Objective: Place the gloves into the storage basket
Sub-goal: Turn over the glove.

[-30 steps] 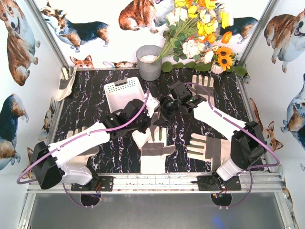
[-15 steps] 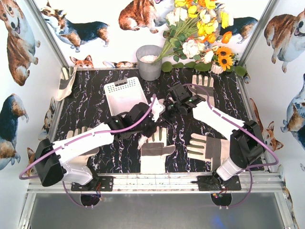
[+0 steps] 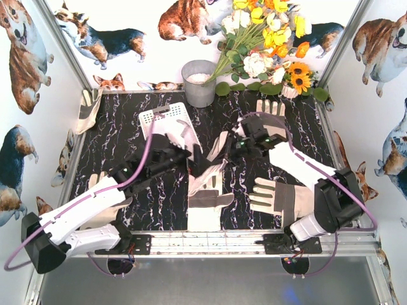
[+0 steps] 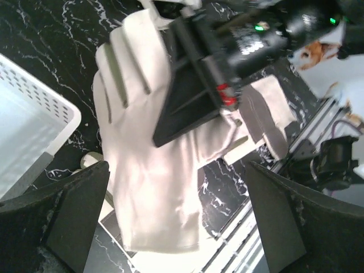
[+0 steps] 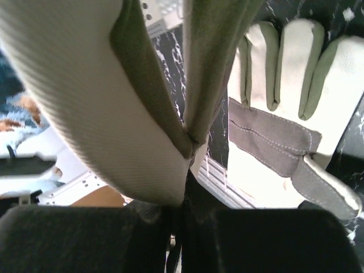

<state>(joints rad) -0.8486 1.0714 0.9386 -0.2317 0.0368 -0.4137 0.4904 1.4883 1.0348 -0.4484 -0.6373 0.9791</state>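
Gloves lie scattered over the black, white-veined marble-patterned surface [image 3: 114, 136]. One cream-white fabric work glove with grey patches [image 4: 131, 102] hangs in the air above it, pinched in the clenched right gripper [image 3: 229, 145]. The fabric bunches into a fold where the black fingers bite. The glove's own fingers point to the back right, past the small white slotted plastic storage basket [image 3: 159, 117]. The held glove hangs just beside the basket's near right corner, not inside it. The left gripper [image 4: 177, 170] faces it from close by, released, its jaws spread wide around nothing.

Beneath the held glove a second glove [image 3: 205, 202] of the same kind lies flat on the surface, its grey patch up, near the front edge between the two arms. A third glove [image 3: 280, 197] lies flat to its right, close to the right arm's base. A fourth glove [image 3: 272, 107] rests at the far right, near the flowers. The left arm stretches across a fifth glove [image 3: 96, 181] and hides much of it.

Behind the basket, and apart from it, stands a grey metal bucket [image 3: 199, 82]. A bunch of yellow, white and orange flowers [image 3: 267, 38] leans over the far right corner. Corgi-printed walls [image 3: 25, 63] close in the sides and back. From the left wrist, a small green light [image 4: 259, 27] glows on the right gripper's black body.
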